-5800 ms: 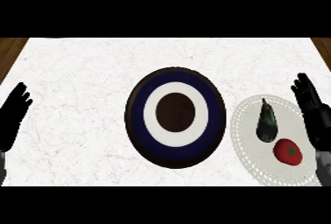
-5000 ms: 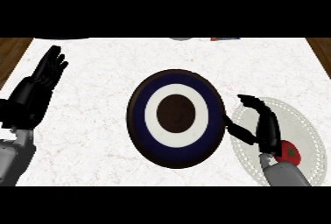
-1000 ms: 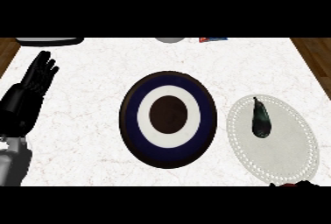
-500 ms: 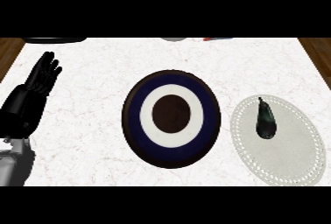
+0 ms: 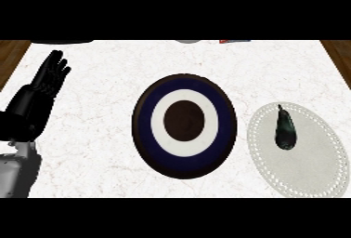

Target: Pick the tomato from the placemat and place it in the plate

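At the far left the left hand (image 5: 42,88) stands over the white marbled surface (image 5: 96,139), palm side turned toward the middle of the view and fingers pointing up and away toward the far edge. The fingers are straight and close together, released, holding nothing and touching nothing. Below it the black wrist runs down into the grey forearm (image 5: 17,172), which enters from the lower left corner and leans slightly to the right as it rises. The hand is well apart from everything else on the surface.

In the middle lies the plate (image 5: 184,83), a tall oval with a dark blue outer band, a white ring and a dark brown centre. Nothing lies on it.

Just beside the plate on the right, close to its rim, lies the placemat (image 5: 308,158), a pale oval with a beaded edge. On its upper left part rests a dark, elongated vegetable (image 5: 284,131), its thin stem end pointing to the far side.

The tomato cannot be seen on the placemat, on the plate or elsewhere in this view. The right hand does not show either, so its state cannot be told.
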Robot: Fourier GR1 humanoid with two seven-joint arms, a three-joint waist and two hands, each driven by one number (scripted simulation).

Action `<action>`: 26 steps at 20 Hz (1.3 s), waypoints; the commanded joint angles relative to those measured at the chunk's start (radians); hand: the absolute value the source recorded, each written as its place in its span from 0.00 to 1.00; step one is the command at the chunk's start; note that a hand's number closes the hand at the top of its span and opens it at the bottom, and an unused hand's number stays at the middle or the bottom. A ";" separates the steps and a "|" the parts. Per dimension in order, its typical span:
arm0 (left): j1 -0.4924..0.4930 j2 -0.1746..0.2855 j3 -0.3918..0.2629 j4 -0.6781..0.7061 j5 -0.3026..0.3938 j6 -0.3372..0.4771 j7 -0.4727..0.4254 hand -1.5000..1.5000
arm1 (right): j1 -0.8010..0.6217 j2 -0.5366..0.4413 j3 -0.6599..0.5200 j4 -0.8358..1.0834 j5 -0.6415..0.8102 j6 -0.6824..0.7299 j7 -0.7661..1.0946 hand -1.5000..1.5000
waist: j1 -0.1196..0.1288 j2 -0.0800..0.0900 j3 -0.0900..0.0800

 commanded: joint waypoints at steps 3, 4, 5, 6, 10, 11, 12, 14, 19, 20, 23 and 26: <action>0.000 0.016 0.026 0.005 0.013 -0.033 -0.004 0.50 | -0.146 0.235 0.166 -0.006 0.224 0.225 0.030 1.00 | 0.020 0.005 0.000; -0.017 0.009 0.017 -0.005 0.001 -0.022 0.019 0.50 | -0.164 0.233 0.180 -0.062 0.215 0.300 0.046 1.00 | 0.019 0.005 0.000; -0.028 -0.008 -0.012 -0.005 -0.003 -0.033 0.005 0.50 | -0.283 0.317 0.143 0.008 0.205 0.360 0.063 1.00 | 0.031 0.010 0.000; -0.038 -0.029 -0.004 0.073 -0.022 -0.021 -0.051 0.50 | -0.272 0.317 0.185 -0.037 0.232 0.414 0.073 1.00 | 0.018 0.008 0.000; -0.055 -0.024 -0.020 -0.020 -0.032 0.002 0.052 0.50 | -0.527 0.357 0.183 0.023 0.216 0.531 0.233 1.00 | 0.038 0.011 0.000; -0.008 -0.021 0.000 -0.019 -0.015 -0.019 0.007 0.50 | -0.612 0.358 0.125 0.134 0.160 0.448 0.274 1.00 | 0.039 0.010 0.001; -0.051 0.001 0.034 0.035 0.015 -0.047 0.007 0.50 | -0.669 0.359 0.146 0.104 0.160 0.519 0.332 1.00 | 0.034 0.011 0.000; -0.037 -0.023 -0.014 -0.015 -0.027 -0.023 0.015 0.50 | -0.764 0.357 0.144 0.167 0.128 0.512 0.396 1.00 | 0.045 0.011 0.000; -0.066 -0.028 -0.003 0.020 -0.022 -0.024 0.016 0.50 | -0.943 0.355 0.013 0.283 -0.019 0.536 0.471 1.00 | 0.053 0.014 0.001; -0.069 -0.018 -0.002 0.015 -0.010 -0.042 0.030 0.50 | -0.988 0.356 -0.042 0.352 -0.050 0.515 0.463 1.00 | 0.059 0.016 0.001; -0.053 -0.052 -0.022 0.044 -0.050 -0.015 -0.017 0.50 | -1.169 0.358 -0.089 0.526 -0.097 0.513 0.527 1.00 | 0.050 0.013 0.001; -0.065 -0.034 0.000 0.027 -0.033 -0.023 0.022 0.50 | -1.276 0.360 -0.153 0.741 -0.155 0.426 0.491 1.00 | 0.045 0.010 0.002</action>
